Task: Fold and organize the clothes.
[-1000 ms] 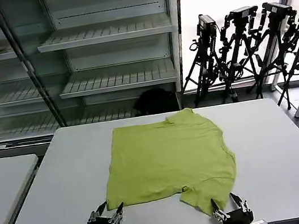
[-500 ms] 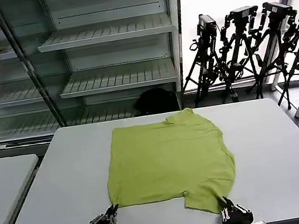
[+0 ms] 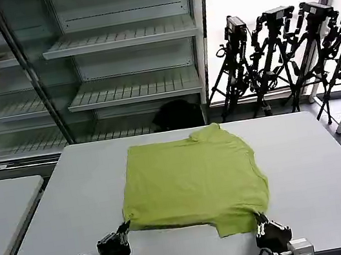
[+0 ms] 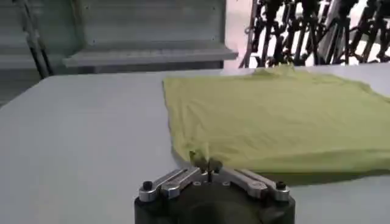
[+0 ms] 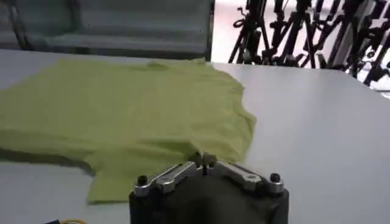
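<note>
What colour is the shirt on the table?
Lime green T-shirt, plain; clearest in the head view.

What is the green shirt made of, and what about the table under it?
The green T-shirt looks like soft, matte knit cloth, maybe cotton: it drapes and wrinkles where the left gripper and right gripper pinch its near edge. The table looks like a hard, smooth pale grey board, perhaps laminate; it gives a faint sheen.

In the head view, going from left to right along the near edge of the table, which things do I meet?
left gripper, pinching the shirt's near left corner → lime-green T-shirt → right gripper, pinching the near right corner
</note>
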Tool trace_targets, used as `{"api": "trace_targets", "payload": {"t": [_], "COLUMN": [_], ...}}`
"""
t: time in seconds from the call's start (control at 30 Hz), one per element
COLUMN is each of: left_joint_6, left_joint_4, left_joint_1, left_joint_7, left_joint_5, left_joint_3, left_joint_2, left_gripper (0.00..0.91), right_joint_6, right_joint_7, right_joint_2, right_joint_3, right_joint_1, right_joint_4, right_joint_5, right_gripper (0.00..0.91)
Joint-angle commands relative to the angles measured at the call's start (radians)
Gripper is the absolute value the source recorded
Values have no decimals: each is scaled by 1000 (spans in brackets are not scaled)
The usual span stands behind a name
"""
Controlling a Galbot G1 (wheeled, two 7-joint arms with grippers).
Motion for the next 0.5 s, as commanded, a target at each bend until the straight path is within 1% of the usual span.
{"api": "trace_targets", "payload": {"t": [0.03, 0.17, 0.23, 0.5], "left_joint_6": [8, 9, 9, 9], "left_joint_4": [109, 164, 188, 216], "left_joint_1": [-205, -248, -264, -274], "left_joint_7": [0, -1, -2, 4], "left_joint_5": [-6, 22, 34, 96], "left_joint_3": [1, 11, 26, 57], "left_joint_2": [-25, -32, -34, -44], "left_gripper": [0, 10, 0, 10], "right_joint_6": [-6, -6, -6, -5], "right_joint_7": [-23, -39, -52, -73], "right_joint_2": [31, 52, 59, 68], "right_joint_3": [1, -6, -10, -16], "right_joint_1": [260, 313, 332, 360], "right_joint_4": [-136, -201, -233, -301], "right_joint_5": [-1, -17, -37, -68], "right_gripper": [0, 0, 0, 0]}}
